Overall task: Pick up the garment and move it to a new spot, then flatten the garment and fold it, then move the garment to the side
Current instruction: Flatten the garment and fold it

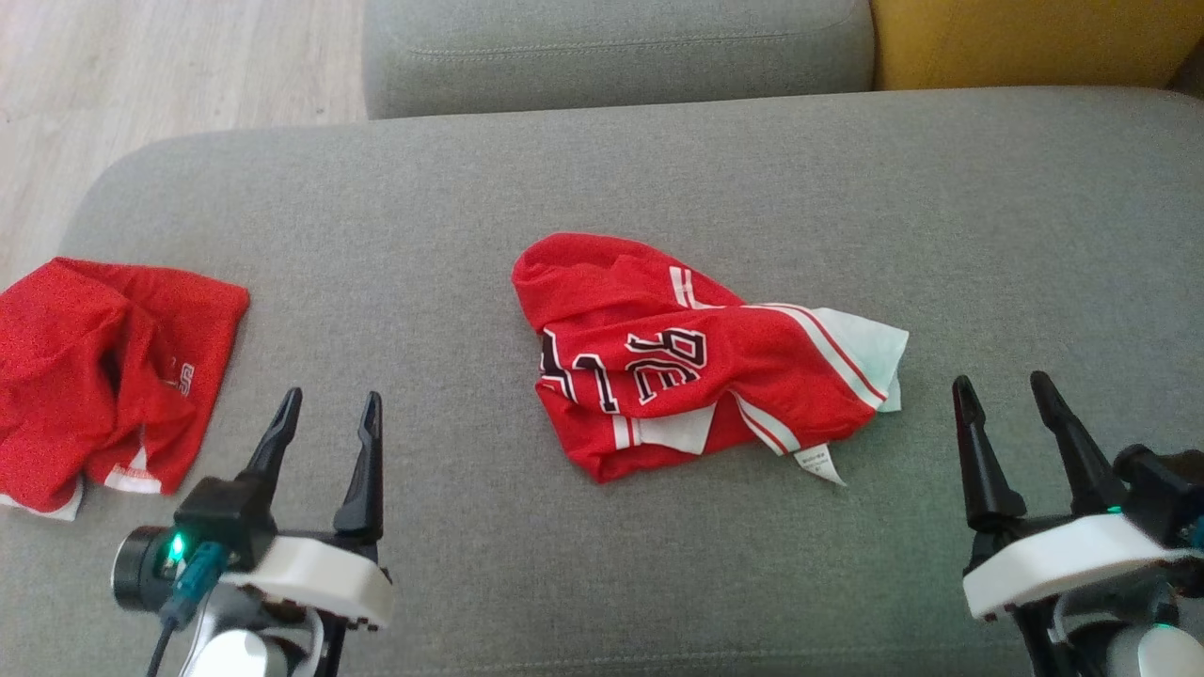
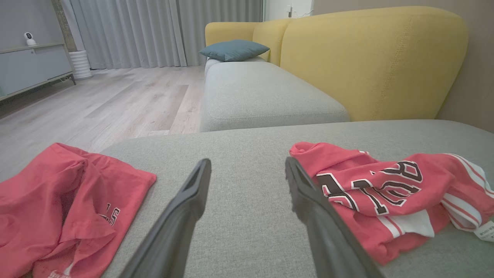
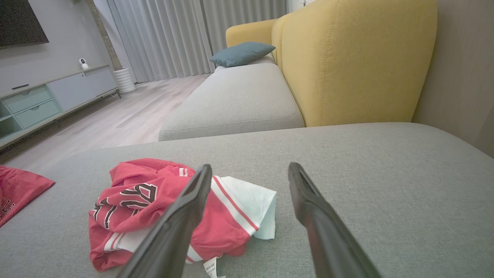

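Red jersey [image 1: 696, 362] lay crumpled near the middle of the grey sofa seat [image 1: 564, 169], its white-striped part toward the robot's right. Left gripper [image 1: 334, 398] and right gripper [image 1: 999, 381] hovered low on either side, fingers apart, empty, neither touching cloth. Likely a ready stance: the jersey sat between them, nearer the right gripper, so either arm could reach in. A second red garment [image 1: 103, 376] lay bunched at the seat's left edge, well apart, probably set aside. Nothing picked up yet. The white hem at the jersey's right end offered a free edge to grasp.
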